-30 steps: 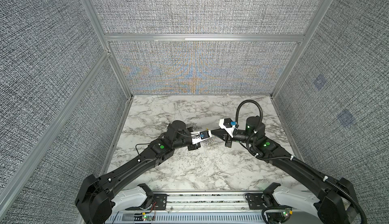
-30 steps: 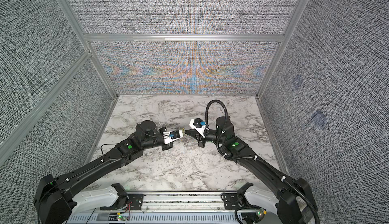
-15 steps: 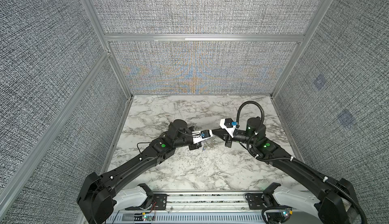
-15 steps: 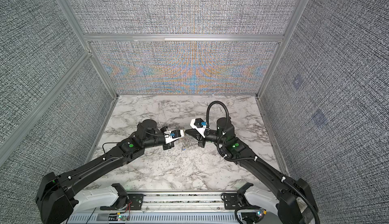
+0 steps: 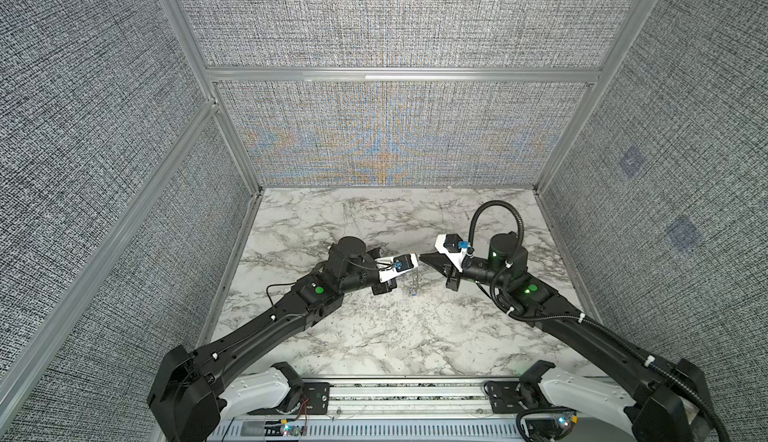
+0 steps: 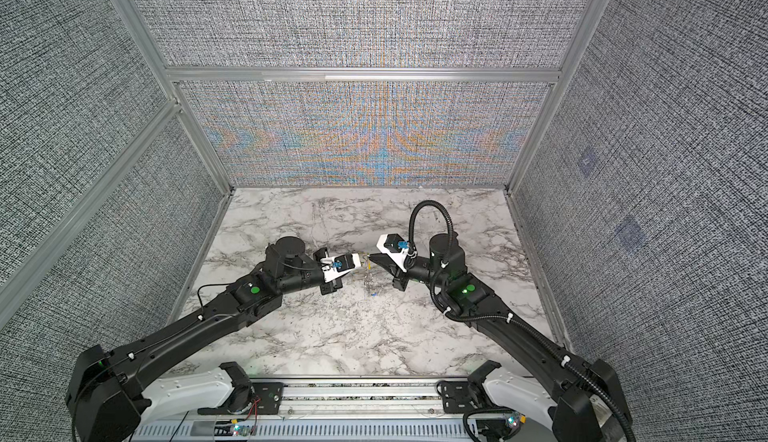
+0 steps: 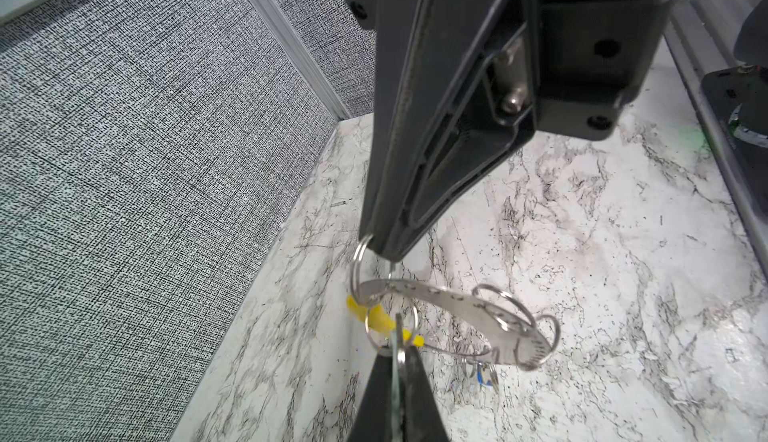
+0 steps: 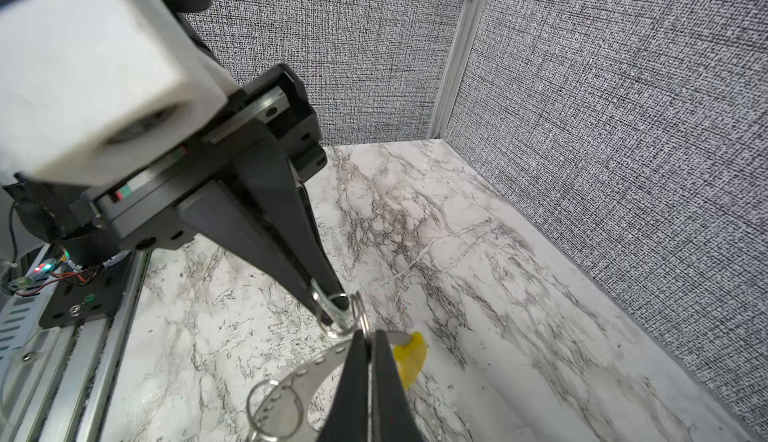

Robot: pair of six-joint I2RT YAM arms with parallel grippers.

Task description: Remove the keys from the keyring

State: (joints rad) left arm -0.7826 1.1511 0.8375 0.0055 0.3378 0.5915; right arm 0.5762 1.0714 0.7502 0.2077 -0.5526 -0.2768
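Keyring (image 7: 380,323) hangs aloft, a thin grey hoop with yellow-sleeved rim.

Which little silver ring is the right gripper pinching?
The small silver ring through the end of the curved, holed metal strip, beside the yellow plastic piece. The left gripper pinches its neighbour; two others dangle free.

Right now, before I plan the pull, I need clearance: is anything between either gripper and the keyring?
Nothing visible. The left gripper and the right gripper are both already shut on the keyring, holding it between them above the table; the blue key dangles below.
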